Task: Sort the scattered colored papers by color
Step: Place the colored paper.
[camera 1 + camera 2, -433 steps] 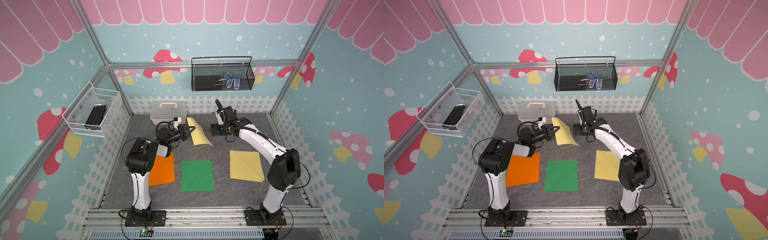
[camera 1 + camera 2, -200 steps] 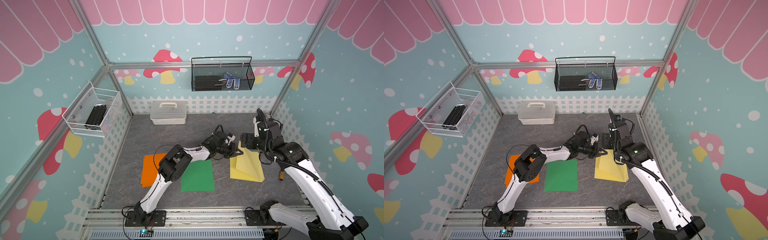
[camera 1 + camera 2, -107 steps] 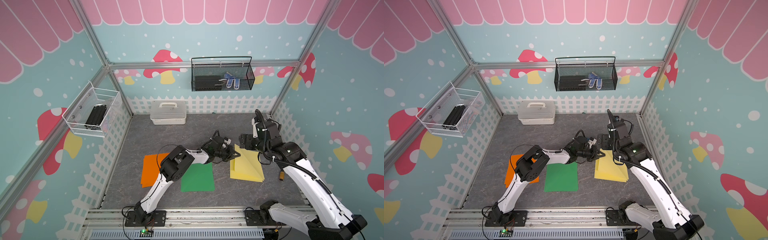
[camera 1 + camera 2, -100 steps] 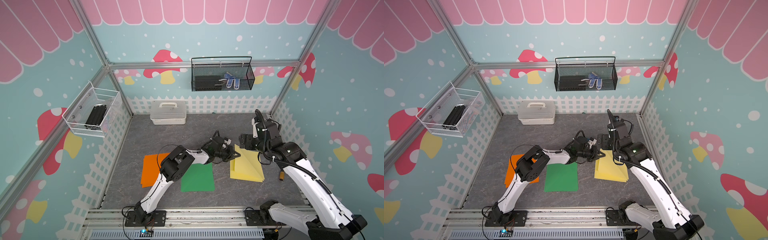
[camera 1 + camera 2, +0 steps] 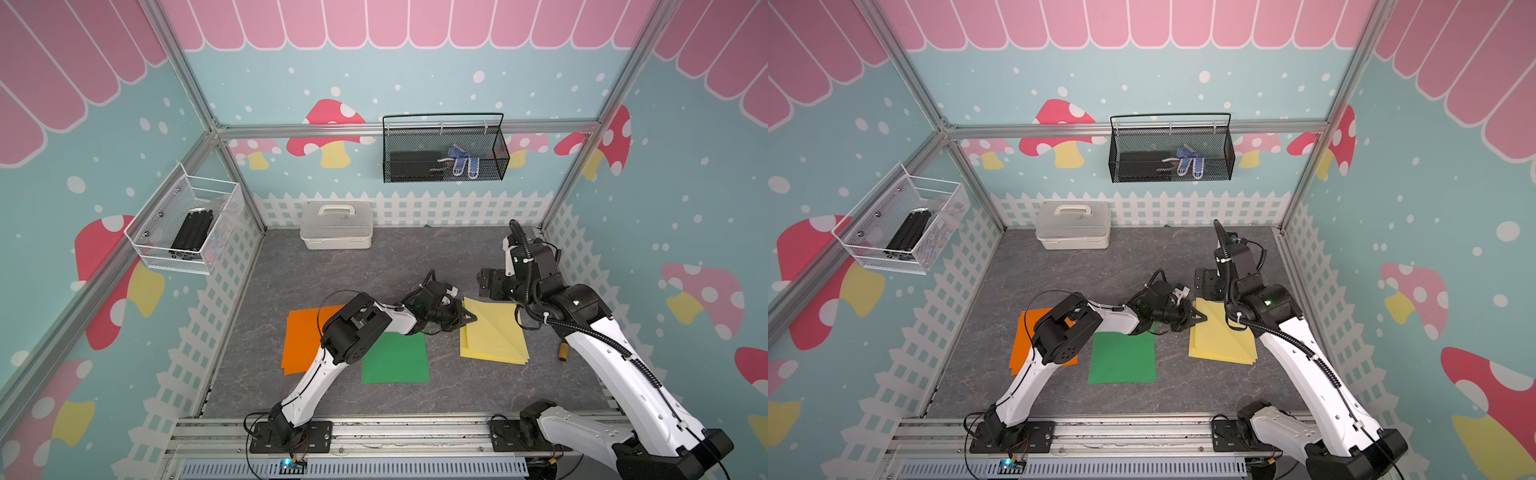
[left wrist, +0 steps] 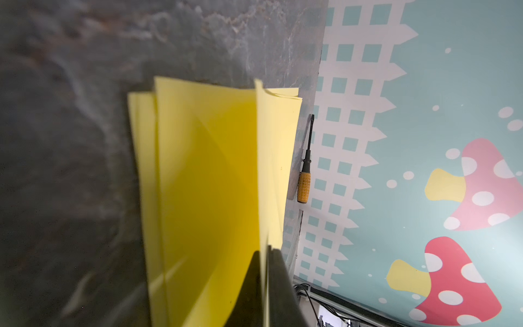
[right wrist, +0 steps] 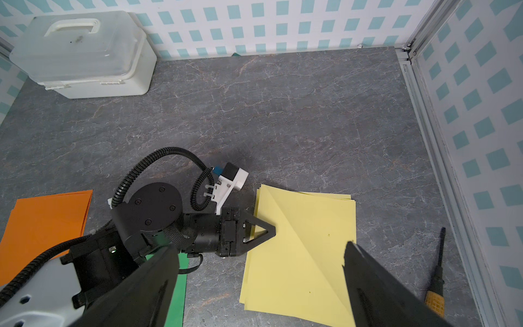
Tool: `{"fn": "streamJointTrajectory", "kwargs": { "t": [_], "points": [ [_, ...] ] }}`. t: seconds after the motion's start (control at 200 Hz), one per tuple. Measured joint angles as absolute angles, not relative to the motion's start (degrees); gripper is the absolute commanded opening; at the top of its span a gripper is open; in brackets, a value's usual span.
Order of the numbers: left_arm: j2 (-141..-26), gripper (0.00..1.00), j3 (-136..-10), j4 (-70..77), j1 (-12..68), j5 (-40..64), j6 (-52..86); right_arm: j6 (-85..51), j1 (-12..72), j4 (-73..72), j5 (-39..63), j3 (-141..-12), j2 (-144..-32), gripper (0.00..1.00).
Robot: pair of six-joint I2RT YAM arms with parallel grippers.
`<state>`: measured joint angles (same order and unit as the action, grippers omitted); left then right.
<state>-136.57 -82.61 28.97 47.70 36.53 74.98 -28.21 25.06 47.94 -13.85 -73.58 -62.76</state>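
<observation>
We see the grey tabletop (image 5: 374,266) carrying 3 piles of paper. The yellow stack (image 5: 494,336) is our landmark: it lies flat on the right arm's side, its sheets slightly fanned. The green paper (image 5: 395,359) lies near it but apart, toward the left arm's base. The orange sheets (image 5: 301,336) sit beyond the green, farther from the stack. The white lidded box (image 5: 336,224) stands well apart from the stack, against the back fence. The right gripper (image 5: 487,286) hangs above the stack's far edge, fingers spread wide, holding nothing. The left gripper (image 7: 273,228) meets the stack's green-facing edge, fingers pressed together on the top yellow sheet (image 7: 311,226), whose edge rises between them. A screwdriver (image 7: 437,271) lies just beside the stack, on its side away from the green.
</observation>
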Motion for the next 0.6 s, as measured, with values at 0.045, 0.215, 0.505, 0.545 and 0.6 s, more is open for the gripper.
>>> {"fn": "streamJointTrajectory", "kwargs": {
  "t": [0.045, 0.215, 0.505, 0.545, 0.6],
  "points": [
    [-136.57, 0.26, -82.39, 28.95, 47.70, 36.49, 74.81, -28.29, 25.06, 47.97, -13.78, -73.49, -62.76, 0.94],
    [-135.61, 0.52, -81.23, 28.51, 47.66, 35.86, 73.58, -28.53, 25.06, 47.94, -13.39, -73.45, -62.76, 0.94],
    [-129.32, 0.62, -80.93, 14.26, 47.64, 32.23, 65.98, -29.08, 25.06, 47.31, -12.29, -73.12, -63.35, 0.94],
    [-128.03, 0.66, -80.95, 11.31, 47.64, 31.33, 64.25, -29.12, 25.06, 47.20, -12.12, -73.12, -63.46, 0.94],
    [-126.65, 0.73, -81.38, 7.44, 47.62, 30.33, 62.50, -29.21, 25.06, 47.05, -11.92, -73.12, -63.57, 0.94]
  ]
}}
